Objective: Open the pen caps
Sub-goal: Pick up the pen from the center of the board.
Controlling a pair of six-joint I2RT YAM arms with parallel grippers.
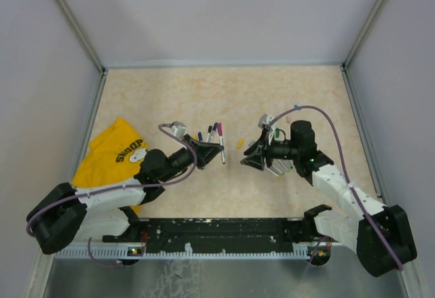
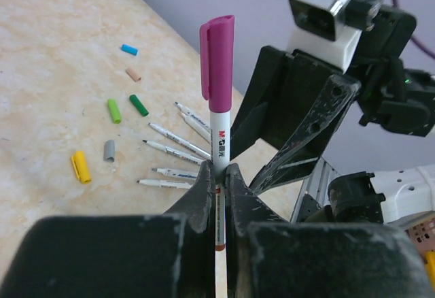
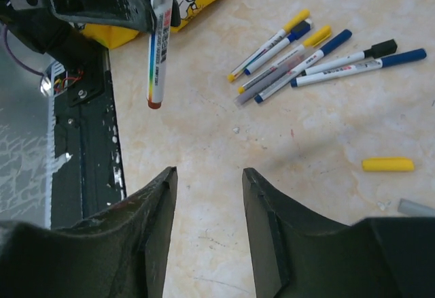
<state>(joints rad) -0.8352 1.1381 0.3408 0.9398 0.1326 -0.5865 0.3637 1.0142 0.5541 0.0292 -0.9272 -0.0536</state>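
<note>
Our left gripper (image 2: 219, 175) is clamped tight on the white barrel of a pen (image 2: 219, 138). The pen stands upright out of the jaws, its purple cap (image 2: 217, 56) on and well clear of the fingers. Our right gripper (image 3: 207, 175) has its jaws parted with nothing between them. From the left wrist it sits just beside the barrel, lower than the cap rather than around it. From its own wrist we see only the pen's brown tail end, up and left of the gap, with the cap out of view. We judge that the main risk: closing from here would catch barrel or air, and a pull on the barrel would drag the pen through a narrow grip or swing it sideways. A crooked pull on the cap could twist the pen loose as well. Farther out on the table (image 1: 204, 94) lie bare pens (image 2: 173, 153), loose caps (image 2: 114, 110) and a bunch of capped pens (image 3: 302, 63) not yet opened; a dropped pen could roll in among them. The yellow cloth (image 1: 112, 152) lies by the left arm.
</note>
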